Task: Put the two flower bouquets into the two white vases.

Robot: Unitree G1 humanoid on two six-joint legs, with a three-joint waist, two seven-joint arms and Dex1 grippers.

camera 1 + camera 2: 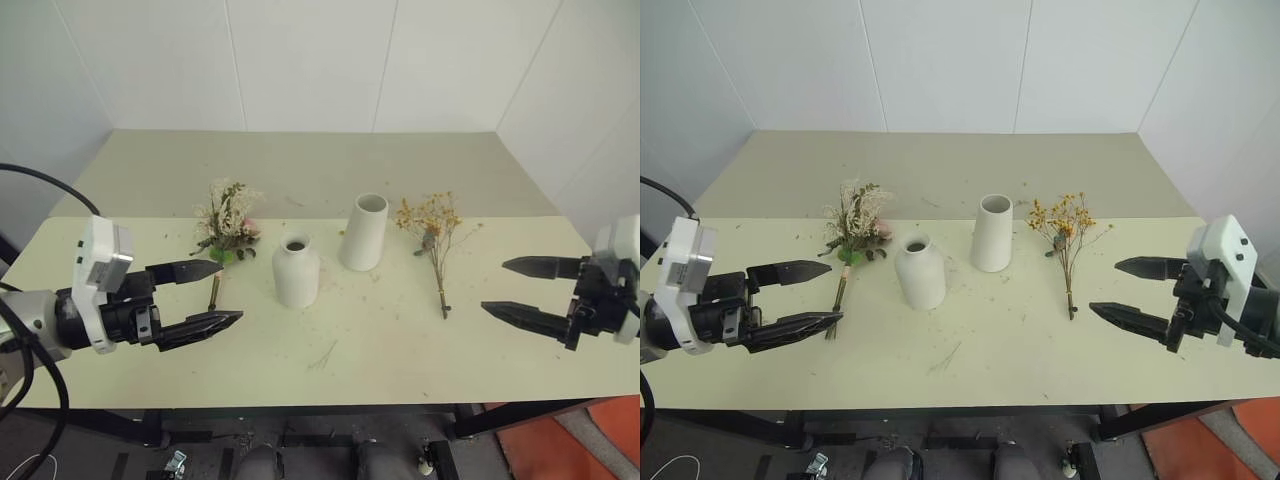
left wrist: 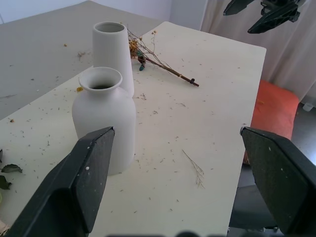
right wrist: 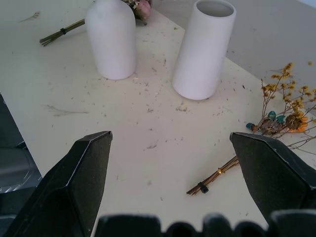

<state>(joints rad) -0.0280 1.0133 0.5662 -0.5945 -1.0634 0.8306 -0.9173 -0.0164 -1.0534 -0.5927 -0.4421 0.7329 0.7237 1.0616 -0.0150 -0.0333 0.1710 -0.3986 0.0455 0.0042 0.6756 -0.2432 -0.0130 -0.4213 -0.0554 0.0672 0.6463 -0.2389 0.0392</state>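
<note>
Left eye view shows two white vases and two bouquets on the pale worktop (image 1: 120, 380). The short vase (image 1: 296, 270) and the tall vase (image 1: 363, 232) stand upright near each other in the middle. The cream bouquet (image 1: 227, 225) lies to their left, the yellow bouquet (image 1: 433, 232) to their right. Small dry crumbs lie scattered on the surface; white walls (image 1: 310, 60) stand behind. The left hand (image 1: 215, 295) and the right hand (image 1: 512, 287) hover wide open at the sides, holding nothing.

We see two white vases (image 1: 296, 270), a yellow-orange spray (image 1: 431, 222), a cream bunch (image 1: 228, 218) with pink and green, black fingers (image 1: 195, 271)
</note>
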